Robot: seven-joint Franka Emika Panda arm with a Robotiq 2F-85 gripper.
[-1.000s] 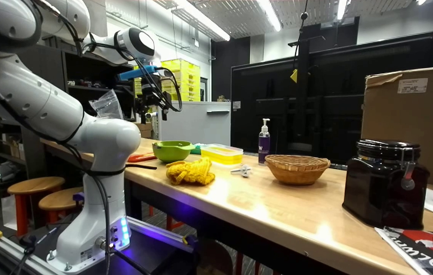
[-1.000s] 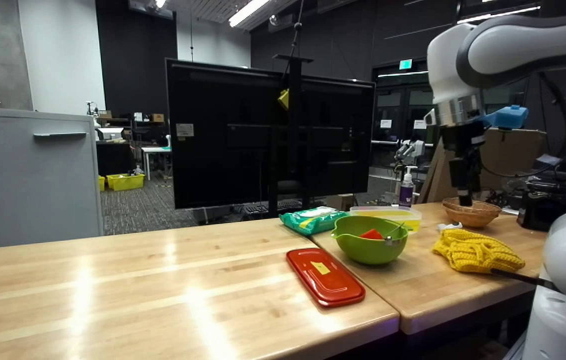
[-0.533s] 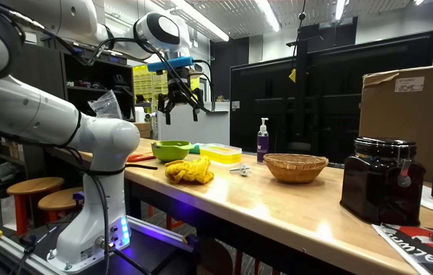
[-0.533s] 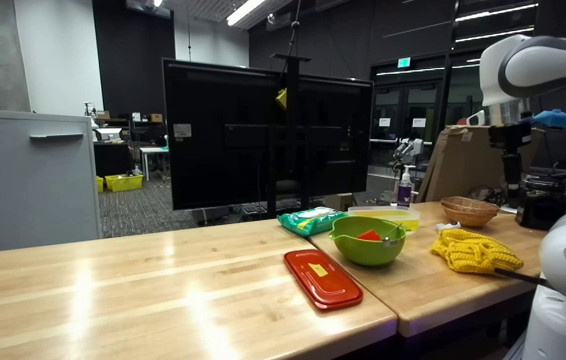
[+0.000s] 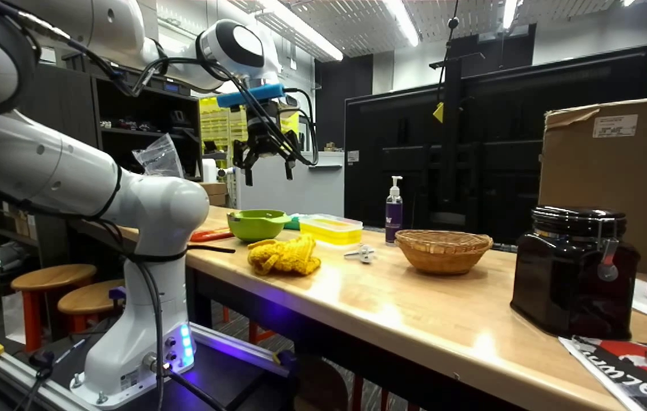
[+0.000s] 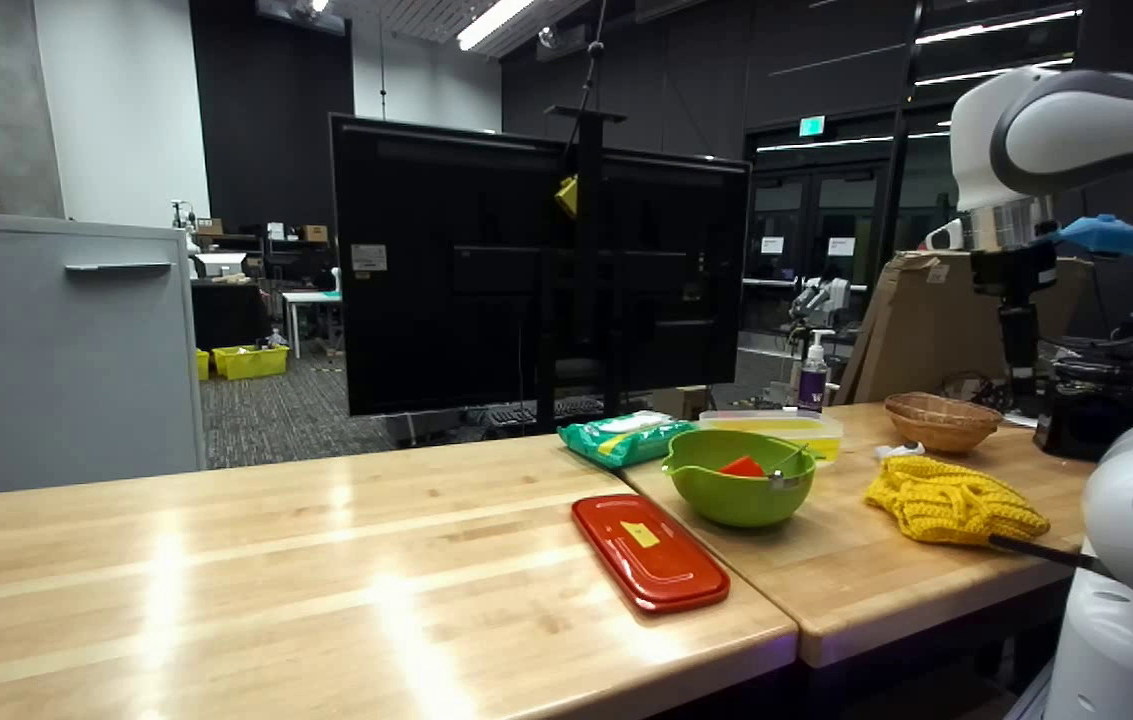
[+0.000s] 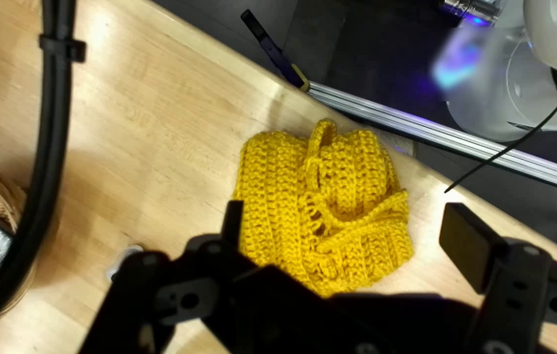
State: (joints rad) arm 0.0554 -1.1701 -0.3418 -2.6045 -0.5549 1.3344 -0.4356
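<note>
Hanging well above the table point(image 5: 414, 319), the fingers point(image 7: 470, 246) stood wide apart, the yellow knitted bundle point(image 7: 325, 211) showing between them in the wrist view. The bundle lay on the table, near its long edge. A small white object point(image 5: 364, 255) lay between it and the wicker basket point(image 5: 443, 254); in an exterior view, a green bowl point(image 6: 741, 497) held something red point(image 6: 744, 467), with a flat red lid point(image 6: 656, 560) near it.
</note>
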